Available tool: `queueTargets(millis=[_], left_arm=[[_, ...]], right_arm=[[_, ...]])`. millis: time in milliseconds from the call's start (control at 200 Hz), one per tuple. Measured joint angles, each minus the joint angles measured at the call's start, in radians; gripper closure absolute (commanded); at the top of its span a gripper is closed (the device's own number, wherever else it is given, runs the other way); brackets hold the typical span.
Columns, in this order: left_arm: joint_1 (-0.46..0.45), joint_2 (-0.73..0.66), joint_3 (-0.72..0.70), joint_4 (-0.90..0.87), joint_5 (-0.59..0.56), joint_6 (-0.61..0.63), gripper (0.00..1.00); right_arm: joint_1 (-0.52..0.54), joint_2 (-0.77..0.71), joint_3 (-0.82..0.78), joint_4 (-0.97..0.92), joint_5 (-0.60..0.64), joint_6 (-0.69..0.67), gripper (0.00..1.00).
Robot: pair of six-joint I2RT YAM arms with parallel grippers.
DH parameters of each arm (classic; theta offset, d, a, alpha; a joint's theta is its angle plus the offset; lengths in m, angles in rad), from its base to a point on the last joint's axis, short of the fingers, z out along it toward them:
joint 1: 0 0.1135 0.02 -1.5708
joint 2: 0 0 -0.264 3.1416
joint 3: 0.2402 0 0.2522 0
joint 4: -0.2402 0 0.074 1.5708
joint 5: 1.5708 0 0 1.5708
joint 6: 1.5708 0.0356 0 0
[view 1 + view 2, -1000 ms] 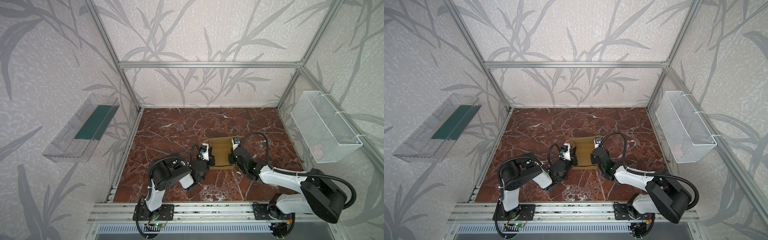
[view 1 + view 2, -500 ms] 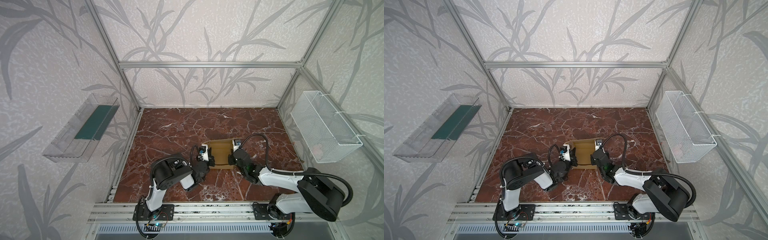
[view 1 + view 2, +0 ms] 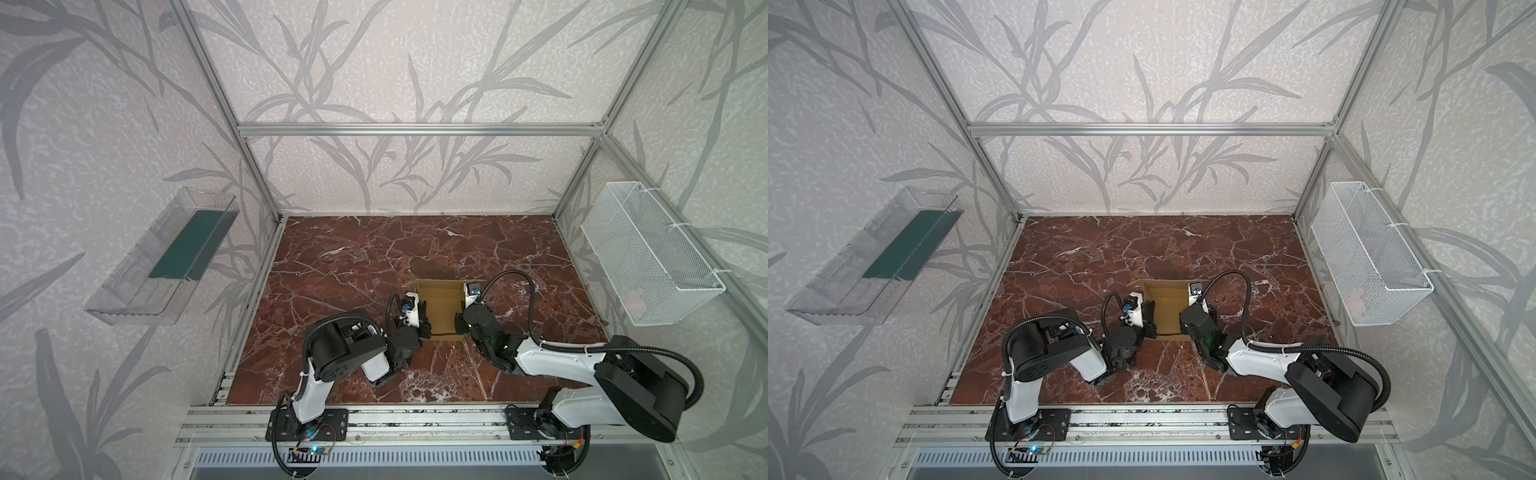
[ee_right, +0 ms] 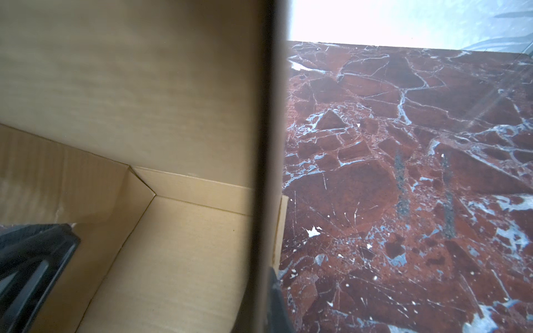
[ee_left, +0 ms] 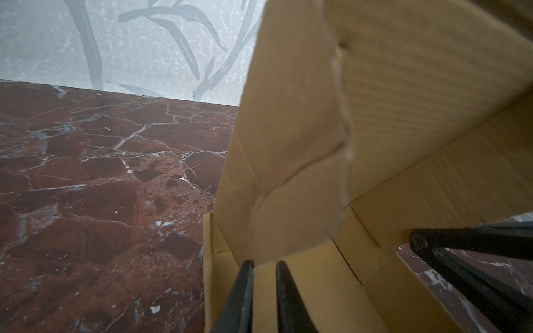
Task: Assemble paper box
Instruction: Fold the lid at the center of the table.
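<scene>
The tan paper box (image 3: pixel 440 303) (image 3: pixel 1169 307) sits open-topped on the marble floor, with its walls partly raised. My left gripper (image 3: pixel 424 311) (image 3: pixel 1148 316) is at its left wall. In the left wrist view the left gripper (image 5: pixel 264 263) stands slightly open, and the lower edge of a raised cardboard flap (image 5: pixel 288 144) ends right at its fingertips. My right gripper (image 3: pixel 459 322) (image 3: pixel 1183 322) is shut on the box's right wall, which appears edge-on as a dark band (image 4: pixel 265 144) in the right wrist view. One right fingertip (image 4: pixel 277 288) shows outside the wall; the inner one is hidden.
A clear plastic tray (image 3: pixel 162 257) hangs on the left wall. A white wire basket (image 3: pixel 648 257) hangs on the right wall. Aluminium rails (image 3: pixel 395 419) run along the front edge. Bare marble floor (image 3: pixel 374 249) stretches behind and beside the box.
My left gripper's jaws have parted a little from shut. The box and both arms have hardly moved.
</scene>
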State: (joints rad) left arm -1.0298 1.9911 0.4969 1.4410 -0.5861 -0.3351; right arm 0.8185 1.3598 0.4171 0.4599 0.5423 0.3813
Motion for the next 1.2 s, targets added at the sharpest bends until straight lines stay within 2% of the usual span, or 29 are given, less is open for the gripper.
queueTargets(millis=[295,625,825,900,990,1115,1200], left_arm=[[-0.047,-0.092,-0.043,-0.032,-0.008,0.022,0.57],[-0.113,-0.269,-0.105,-0.035,0.003,0.071,0.49],[-0.202,-0.438,-0.124,-0.063,0.005,0.132,0.45],[-0.227,-0.533,-0.123,-0.137,0.005,0.144,0.45],[-0.231,-0.668,-0.073,-0.327,-0.005,0.142,0.45],[-0.205,-0.802,0.109,-0.659,-0.018,0.113,0.42],[-0.136,-0.84,0.264,-0.89,0.001,0.058,0.42]], right_arm=[[0.005,0.018,0.0,0.016,0.018,0.0,1.0],[0.006,0.021,0.0,0.022,0.027,-0.005,1.0],[0.006,0.021,0.0,0.023,0.034,-0.008,1.0],[0.006,0.021,0.0,0.023,0.034,-0.011,1.0],[0.006,0.02,-0.002,0.026,0.034,-0.014,1.0],[0.006,0.019,-0.011,0.039,0.033,-0.021,1.0],[0.006,0.016,-0.019,0.05,0.033,-0.03,1.0]])
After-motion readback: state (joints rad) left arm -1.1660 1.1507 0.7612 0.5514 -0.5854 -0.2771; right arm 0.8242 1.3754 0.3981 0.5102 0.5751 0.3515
